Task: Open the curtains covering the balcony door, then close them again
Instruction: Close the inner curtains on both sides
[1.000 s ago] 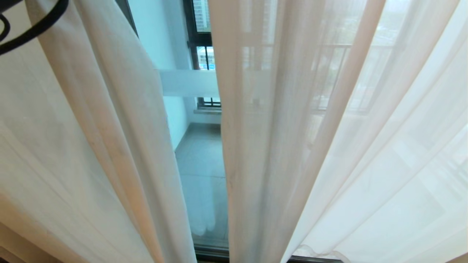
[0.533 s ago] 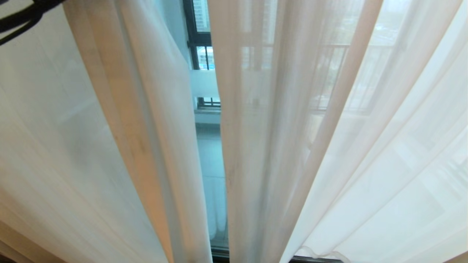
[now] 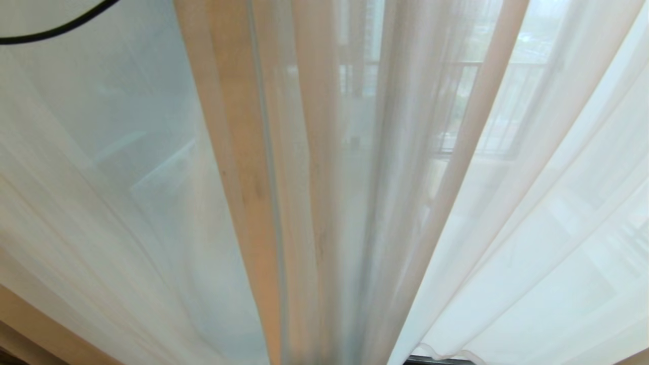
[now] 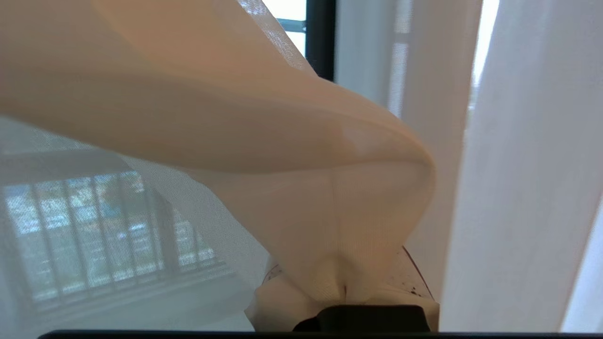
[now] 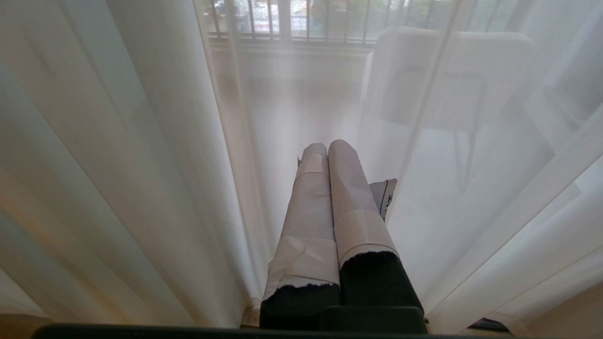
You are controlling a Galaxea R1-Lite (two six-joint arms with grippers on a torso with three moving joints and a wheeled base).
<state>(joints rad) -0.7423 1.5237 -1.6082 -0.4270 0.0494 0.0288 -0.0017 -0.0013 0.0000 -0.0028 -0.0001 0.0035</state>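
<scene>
- The curtains [image 3: 284,192] hang shut across the middle of the head view, from 12 o'clock down to 6 o'clock, with no gap between the two sides.
- The balcony door [image 3: 436,361] shows only as a dark strip at about 5 o'clock, under the hem.
- The left gripper [image 4: 344,287] is clenched on a bunched fold of the curtains.
- The right gripper [image 5: 327,150] is pressed shut with nothing in it, pointing at the cloth.
- A black cable [image 3: 56,31] curves at 11 o'clock.
</scene>
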